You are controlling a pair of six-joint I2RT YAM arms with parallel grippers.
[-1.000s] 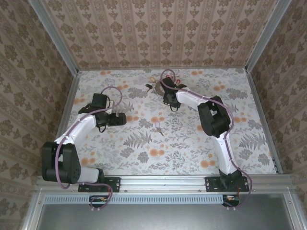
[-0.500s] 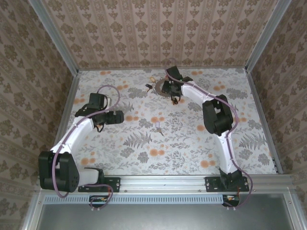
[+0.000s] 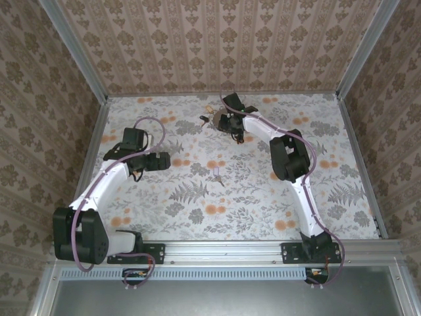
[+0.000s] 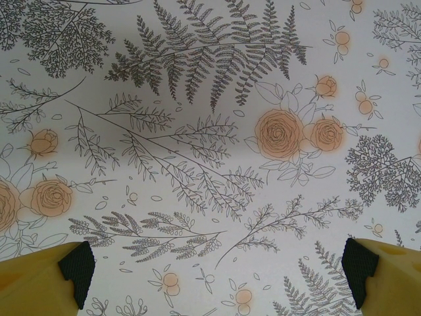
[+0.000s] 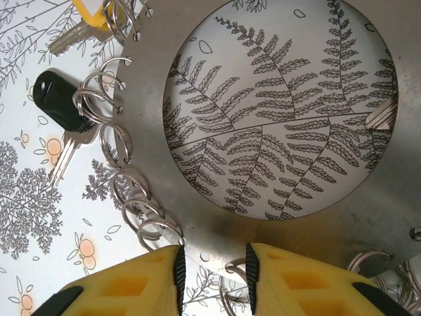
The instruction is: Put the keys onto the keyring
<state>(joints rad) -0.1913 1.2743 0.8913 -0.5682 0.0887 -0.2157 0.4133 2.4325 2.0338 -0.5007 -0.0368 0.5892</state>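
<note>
While the left claw (image 4: 217,280) is hanging spread wide over the table (image 4: 197,164), the right claw (image 5: 214,266) is sitting at six o'clock of the keyring (image 5: 177,191), fingers (image 5: 131,289) slightly apart around its rim; pinching or not is unclear. Its wrist view is showing a black key (image 5: 56,99) at the ring's nine o'clock; the top view is showing a loose key (image 3: 216,175) well apart.

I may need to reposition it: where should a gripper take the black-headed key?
Take the black-headed key by its head, probably from above on the side away from the keyring: the head is bulkiest and clear there, while split rings crowd its other side and the thin blade lies flat.
</note>
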